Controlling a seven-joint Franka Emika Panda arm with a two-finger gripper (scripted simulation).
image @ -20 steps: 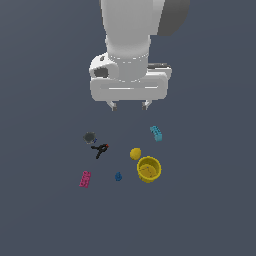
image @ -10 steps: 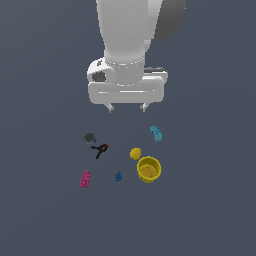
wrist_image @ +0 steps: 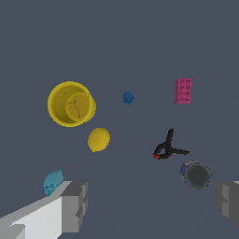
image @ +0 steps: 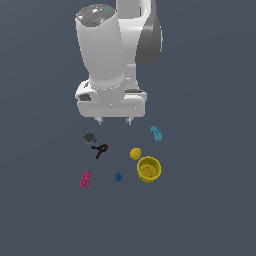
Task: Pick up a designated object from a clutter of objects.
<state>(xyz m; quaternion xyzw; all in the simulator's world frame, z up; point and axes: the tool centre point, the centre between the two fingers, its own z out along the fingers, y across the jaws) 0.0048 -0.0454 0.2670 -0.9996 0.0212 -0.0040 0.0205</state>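
Note:
The designated object is a small dark grey round squat thing with a blue edge; in the wrist view it lies close to one fingertip. My gripper hangs open and empty above the clutter, a little to the exterior view's right of the grey object. The clutter lies on the dark floor: a black red-tipped tool, a yellow ball, a yellow cup, a cyan brick, a magenta brick and a blue lump.
The black tool lies right beside the grey object, toward the ball. The other fingertip stands by the cyan brick in the wrist view. All items rest on a plain dark grey floor.
The arm has shifted toward the exterior view's left, bringing the open gripper closer over the grey object. The clutter has not moved.

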